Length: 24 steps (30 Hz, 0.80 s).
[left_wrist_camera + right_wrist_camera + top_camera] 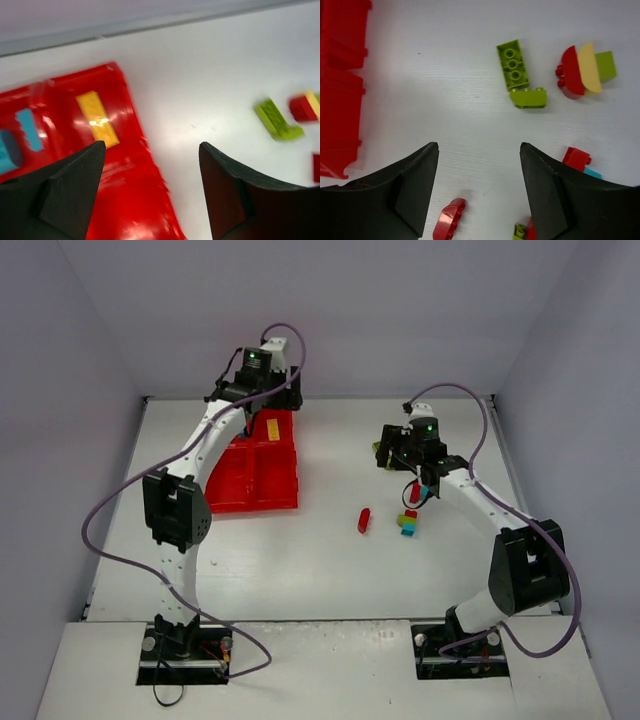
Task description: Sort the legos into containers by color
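Note:
The red tray lies left of centre. A yellow brick rests in its far right compartment, and the left wrist view shows it beside cyan bricks in the neighbouring compartment. My left gripper is open and empty over the tray's right edge. My right gripper is open and empty above the table. Ahead of it lie two green bricks and a red-yellow-green clump. A curved red brick lies near its left finger.
A red brick and a multicolour clump lie mid-table, right of the tray. A red brick on a cyan one sits beside my right finger. Walls enclose the table on three sides.

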Motion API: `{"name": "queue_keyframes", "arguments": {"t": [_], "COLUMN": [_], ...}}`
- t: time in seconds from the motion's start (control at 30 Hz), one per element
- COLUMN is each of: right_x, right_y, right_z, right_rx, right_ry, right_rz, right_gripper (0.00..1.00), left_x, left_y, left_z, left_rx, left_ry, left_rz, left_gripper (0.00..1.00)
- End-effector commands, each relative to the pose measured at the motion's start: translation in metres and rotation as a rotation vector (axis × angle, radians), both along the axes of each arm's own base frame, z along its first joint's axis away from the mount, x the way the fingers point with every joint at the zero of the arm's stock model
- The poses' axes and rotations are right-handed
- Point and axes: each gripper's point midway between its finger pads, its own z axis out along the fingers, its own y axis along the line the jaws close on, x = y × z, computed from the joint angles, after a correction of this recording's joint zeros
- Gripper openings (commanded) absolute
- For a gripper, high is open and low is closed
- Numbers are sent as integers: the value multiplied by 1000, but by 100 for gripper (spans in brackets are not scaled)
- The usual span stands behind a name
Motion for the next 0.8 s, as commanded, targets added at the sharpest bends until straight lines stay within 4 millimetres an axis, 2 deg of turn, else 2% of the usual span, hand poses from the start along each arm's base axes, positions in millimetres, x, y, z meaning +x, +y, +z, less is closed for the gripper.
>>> {"name": "queue_keyframes", "arguments": {"t": [0.0, 0.03, 0.07, 0.1, 0.13, 0.17, 0.2, 0.23, 0.27, 0.37, 0.5, 0.53, 0.77], "right_x": [12, 13, 15, 16, 15, 15, 15, 14, 14, 9, 0, -1, -11], "right_y": [-28, -34, -50, -57, -64, -70, -83, -88, -93, -116, -138, -139, -145], "right_z": [27, 26, 27, 28, 26, 28, 28, 28, 29, 29, 24, 24, 22], "right_rx": [1, -6, -29, -34, -45, -50, -59, -66, -69, -92, -80, -74, -68], "right_ry": [-70, -63, -67, -67, -59, -62, -60, -55, -57, -48, -32, -31, -26], "right_rz": [-137, -164, -222, -246, -269, -290, -327, -341, -355, -430, -509, -514, -539], "right_gripper": [63, 66, 67, 68, 70, 70, 71, 71, 71, 72, 73, 73, 73], "left_x": [-53, -72, -87, -99, -118, -133, -144, -155, -173, -203, -223, -225, -241], "left_y": [-43, -62, -70, -80, -99, -105, -113, -119, -133, -150, -164, -167, -202], "left_z": [20, 21, 1, -6, -14, -30, -36, -45, -52, -73, -95, -102, -121], "left_rx": [17, 14, 29, 34, 43, 62, 75, 92, 112, 147, 155, 156, 117], "left_ry": [3, 11, 63, 85, 107, 152, 170, 190, 211, 258, 320, 340, 397], "left_rz": [-130, -176, -203, -230, -277, -304, -333, -357, -400, -464, -501, -504, -540], "left_gripper": [69, 70, 70, 71, 71, 71, 72, 72, 72, 72, 72, 72, 72]}}
